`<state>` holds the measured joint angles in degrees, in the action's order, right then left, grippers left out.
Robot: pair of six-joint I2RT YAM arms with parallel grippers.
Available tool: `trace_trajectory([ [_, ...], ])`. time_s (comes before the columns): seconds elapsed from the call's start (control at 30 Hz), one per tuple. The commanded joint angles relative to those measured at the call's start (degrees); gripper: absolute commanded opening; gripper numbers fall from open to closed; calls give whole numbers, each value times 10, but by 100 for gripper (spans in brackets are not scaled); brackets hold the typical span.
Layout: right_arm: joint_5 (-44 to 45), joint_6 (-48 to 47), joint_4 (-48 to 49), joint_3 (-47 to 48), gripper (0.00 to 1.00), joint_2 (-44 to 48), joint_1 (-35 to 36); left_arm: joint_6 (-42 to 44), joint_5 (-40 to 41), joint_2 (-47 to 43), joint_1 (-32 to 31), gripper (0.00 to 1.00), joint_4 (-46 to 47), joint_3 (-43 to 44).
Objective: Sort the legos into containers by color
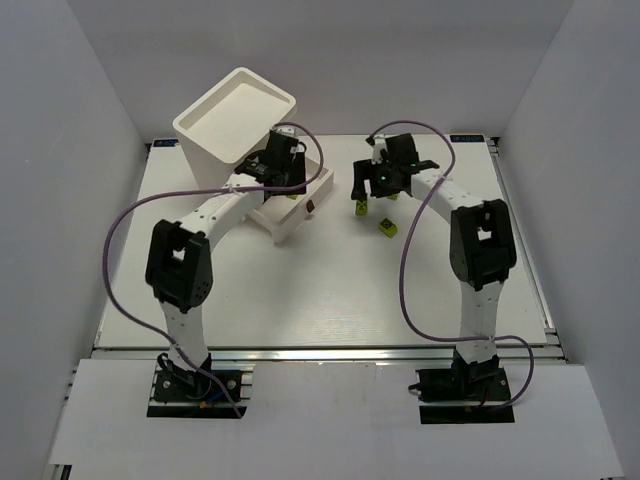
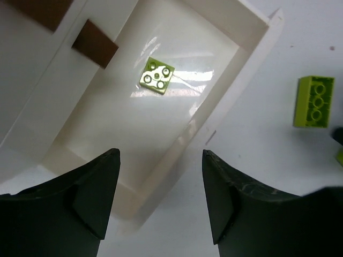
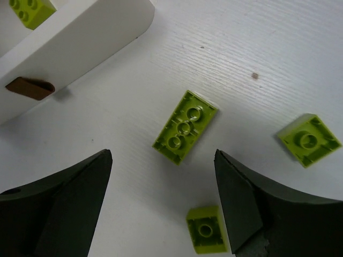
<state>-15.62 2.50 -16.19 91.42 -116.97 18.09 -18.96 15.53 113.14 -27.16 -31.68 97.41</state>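
The white drawer unit [image 1: 237, 120] stands at the back left, with one drawer [image 1: 300, 208] pulled out toward the middle. In the left wrist view the drawer [image 2: 236, 91] holds one yellow-green lego [image 2: 157, 75], studs up, and a brown pull tab [image 2: 95, 44] shows. My left gripper [image 2: 161, 160] is open and empty over the drawer's near corner. My right gripper [image 3: 163, 158] is open and empty above three yellow-green legos on the table: a long one [image 3: 185, 127], a small one [image 3: 308, 139] and a small one [image 3: 206, 229] by the right finger. No purple or bright green legos show.
The drawer's front [image 3: 80, 43] with its brown tab [image 3: 29, 88] lies just left of the right gripper, and a lego [image 3: 32, 10] shows inside. Four legos [image 1: 358, 207] [image 1: 385, 229] show in the top view. White walls enclose the table [image 1: 320, 300].
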Motion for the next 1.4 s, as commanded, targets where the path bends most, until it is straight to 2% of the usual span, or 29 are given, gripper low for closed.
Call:
trace_trajectory([
  [0.0,75,36,-35,50,83,-36,28,-12,-34,-128,-4,72,38,-57],
  [0.03,94,36,-34,55,86,-42,40,-25,-37,-149,-4,73,54,-78],
  [0.17,153,30,-38,89,84,-78,55,-56,-52,-257,-10,73,79,-178],
  [0.3,229,27,-39,90,71,-99,66,-86,-44,-352,-10,73,80,-257],
  [0.47,236,17,-51,94,65,-113,70,-113,-26,-413,-10,73,78,-303],
  [0.57,219,1,-44,91,52,-114,70,-117,-23,-429,-10,72,77,-316],
  [0.6,216,-3,-38,88,40,-110,71,-118,-22,-431,-10,72,74,-316],
  [0.67,198,-22,-18,77,29,-87,70,-118,-21,-436,-10,72,72,-314],
  [0.7,185,-41,14,68,14,-74,70,-118,-21,-439,-10,72,71,-314],
  [0.73,177,-51,39,36,7,-57,67,-118,-23,-441,-10,72,72,-317],
  [0.8,126,-96,92,10,0,-7,64,-117,-26,-455,-10,72,78,-320],
  [0.87,104,-122,112,-9,0,35,63,-115,-34,-468,-10,71,90,-332],
  [0.97,28,-155,133,-17,0,75,65,-115,-41,-484,-10,71,101,-347],
  [1.07,-38,-179,152,-2,0,85,78,-117,-44,-501,-10,71,111,-367],
  [1.13,-57,-186,140,28,0,52,89,-122,-45,-513,-10,71,114,-375],
  [1.27,-49,-165,50,212,0,-54,123,-126,-56,-521,-10,71,118,-384],
  [1.33,-46,-159,36,261,1,-104,131,-129,-57,-525,-10,72,119,-386],
  [1.37,-40,-157,35,277,8,-117,136,-131,-57,-528,-10,72,120,-388],
])
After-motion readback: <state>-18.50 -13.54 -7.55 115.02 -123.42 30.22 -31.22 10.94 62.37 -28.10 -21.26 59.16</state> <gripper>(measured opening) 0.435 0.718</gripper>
